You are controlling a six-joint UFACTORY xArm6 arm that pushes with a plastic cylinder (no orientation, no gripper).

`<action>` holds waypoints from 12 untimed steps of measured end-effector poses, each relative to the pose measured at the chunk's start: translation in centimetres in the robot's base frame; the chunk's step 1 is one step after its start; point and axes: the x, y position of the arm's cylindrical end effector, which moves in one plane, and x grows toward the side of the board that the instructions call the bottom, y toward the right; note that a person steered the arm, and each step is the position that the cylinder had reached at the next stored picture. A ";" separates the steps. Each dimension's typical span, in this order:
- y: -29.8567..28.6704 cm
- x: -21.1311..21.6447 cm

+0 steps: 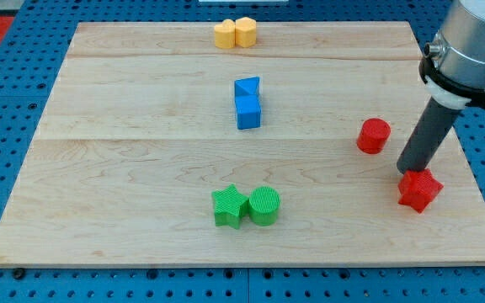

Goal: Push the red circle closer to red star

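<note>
On the wooden board (141,160) the red circle (374,135) stands toward the view's right, a little above the middle height, and the red star (418,190) lies below it and slightly further to the view's right, near the board's right edge. The 2 are near each other but plainly apart, with a strip of bare wood between them, so the task looks partly met at best: the circle is in the star's neighbourhood, yet not beside it. My tip (408,171) sits at the star's upper-left edge, touching it or very nearly (the rod hides the exact contact), and it is to the lower right of the circle, between the 2 red blocks rather than behind the circle. There are no jaws on this rig, only the dark rod, so nothing is open, closed or held. From where it stands, my tip is on the wrong side for a push; I judge it would need to go round to the circle's upper-left side and then press it down and to the view's right toward the star, taking care not to nudge the star off the nearby edge. The other blocks are well clear of this: 2 yellow blocks (235,34) touching at the view's top, 2 blue blocks (247,103) stacked close in the middle, and a green star (229,207) touching a green circle (264,205) near the bottom centre.
</note>
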 end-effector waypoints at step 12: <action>-6.7 -9.7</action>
